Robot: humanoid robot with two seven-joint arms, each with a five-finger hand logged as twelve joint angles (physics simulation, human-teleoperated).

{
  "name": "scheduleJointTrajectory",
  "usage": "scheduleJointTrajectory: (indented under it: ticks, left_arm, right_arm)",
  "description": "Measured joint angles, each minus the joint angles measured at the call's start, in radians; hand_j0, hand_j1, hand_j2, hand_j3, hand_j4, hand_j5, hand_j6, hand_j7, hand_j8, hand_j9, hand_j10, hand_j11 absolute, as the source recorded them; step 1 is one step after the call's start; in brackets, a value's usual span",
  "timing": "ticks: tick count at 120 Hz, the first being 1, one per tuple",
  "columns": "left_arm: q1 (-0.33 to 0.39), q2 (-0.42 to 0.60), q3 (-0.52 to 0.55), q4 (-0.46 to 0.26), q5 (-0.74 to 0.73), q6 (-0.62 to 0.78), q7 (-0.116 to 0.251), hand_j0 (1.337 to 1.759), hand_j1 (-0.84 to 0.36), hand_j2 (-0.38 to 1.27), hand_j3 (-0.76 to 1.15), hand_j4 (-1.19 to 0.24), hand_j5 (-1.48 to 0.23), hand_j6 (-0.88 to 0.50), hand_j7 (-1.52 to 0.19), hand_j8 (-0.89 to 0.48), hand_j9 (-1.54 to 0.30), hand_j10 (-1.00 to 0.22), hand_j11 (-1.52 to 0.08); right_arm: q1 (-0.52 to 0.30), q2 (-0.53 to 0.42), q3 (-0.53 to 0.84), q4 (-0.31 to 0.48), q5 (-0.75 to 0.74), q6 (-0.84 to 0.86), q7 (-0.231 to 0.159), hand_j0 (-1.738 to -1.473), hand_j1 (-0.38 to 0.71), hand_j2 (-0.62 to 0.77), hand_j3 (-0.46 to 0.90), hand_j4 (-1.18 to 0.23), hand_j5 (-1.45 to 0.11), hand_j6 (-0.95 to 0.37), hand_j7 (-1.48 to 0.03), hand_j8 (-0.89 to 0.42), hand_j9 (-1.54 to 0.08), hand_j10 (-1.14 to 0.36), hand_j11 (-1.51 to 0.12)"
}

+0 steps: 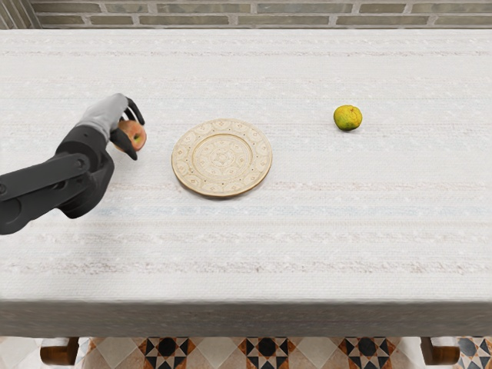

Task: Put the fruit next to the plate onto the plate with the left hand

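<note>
A reddish-orange fruit (pixel 136 135) sits left of the round beige patterned plate (pixel 222 157) on the table. My left hand (pixel 123 127) comes in from the left edge, and its dark fingers are curled around the fruit, partly hiding it. I cannot tell whether the fruit is off the table. The plate holds nothing. No right arm shows.
A yellow-green fruit (pixel 347 118) lies far to the right of the plate. The white tabletop (pixel 307 231) stretches wide, with a brick wall behind it and its front edge near the bottom of the view.
</note>
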Motion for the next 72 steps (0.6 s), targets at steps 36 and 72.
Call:
scheduleJointTrajectory:
  ticks: [36,72]
  left_arm:
    - [-0.060,-0.045,0.000,-0.019,-0.043,-0.019,0.000,1.654,-0.12,0.40,0.00,-0.67,-0.96,-0.50,-0.94,-0.42,-0.95,-0.59,-0.93]
    - [-0.112,-0.170,-0.002,-0.020,-0.079,-0.044,0.000,1.653,-0.15,0.43,0.00,-0.68,-1.02,-0.44,-0.98,-0.37,-0.97,-0.55,-0.96]
  right_arm:
    - [0.007,0.000,-0.001,0.000,0.000,0.000,0.000,-1.658,-0.35,0.00,0.00,0.00,0.00,0.00,0.00,0.00,0.00,0.00,0.00]
    - [0.005,0.000,-0.001,0.000,0.000,0.000,0.000,-1.658,-0.35,0.00,0.00,0.00,0.00,0.00,0.00,0.00,0.00,0.00,0.00]
